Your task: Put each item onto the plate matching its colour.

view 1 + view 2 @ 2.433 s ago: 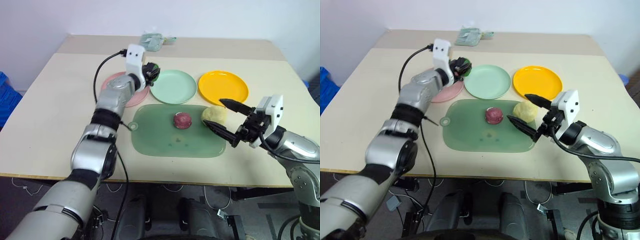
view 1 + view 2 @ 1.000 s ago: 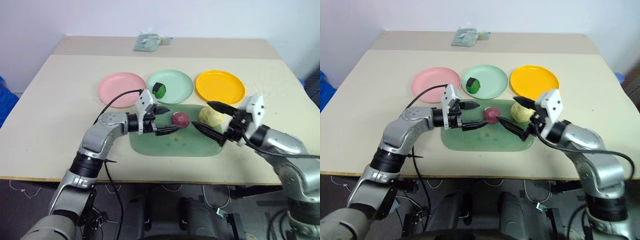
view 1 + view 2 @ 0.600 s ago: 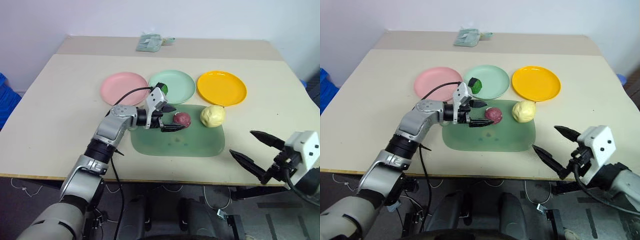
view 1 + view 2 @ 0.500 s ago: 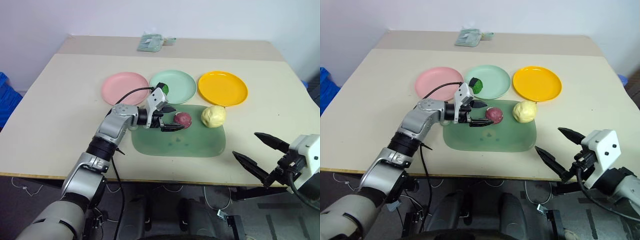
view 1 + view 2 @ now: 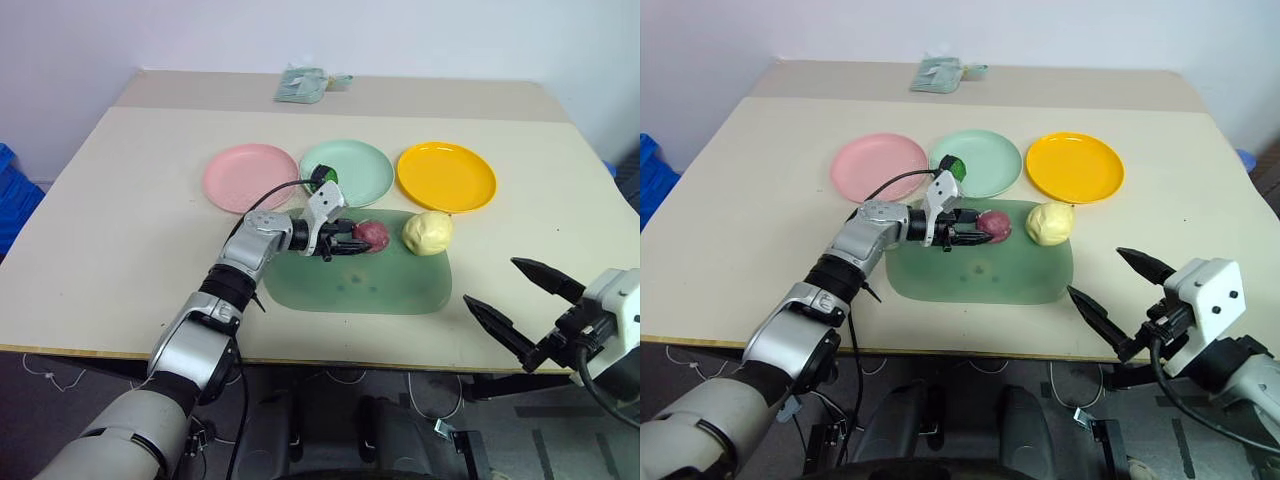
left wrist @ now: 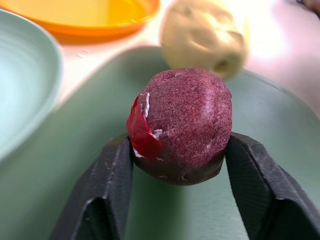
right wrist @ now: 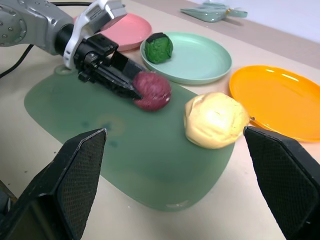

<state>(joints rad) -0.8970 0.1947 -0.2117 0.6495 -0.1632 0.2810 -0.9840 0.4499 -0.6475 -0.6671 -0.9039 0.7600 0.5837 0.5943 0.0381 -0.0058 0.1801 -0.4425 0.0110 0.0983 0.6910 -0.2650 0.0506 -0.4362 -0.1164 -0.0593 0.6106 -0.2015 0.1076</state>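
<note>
Gripping the maroon ball [image 6: 181, 124] on the green mat [image 5: 400, 290], the left pincer [image 5: 345, 243] is readying its lift toward the pink plate [image 5: 248, 177] behind it; the right pincer [image 5: 527, 305] is gaping empty.

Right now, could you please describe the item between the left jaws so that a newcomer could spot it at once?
Start at the large translucent green mat lying in front of the three round plastic plates. On its far half, near the middle, sits a small maroon-purple lumpy ball, clamped by the left gripper. Unlike the larger pale yellow lump beside it, it is dark reddish and rounder.
</note>
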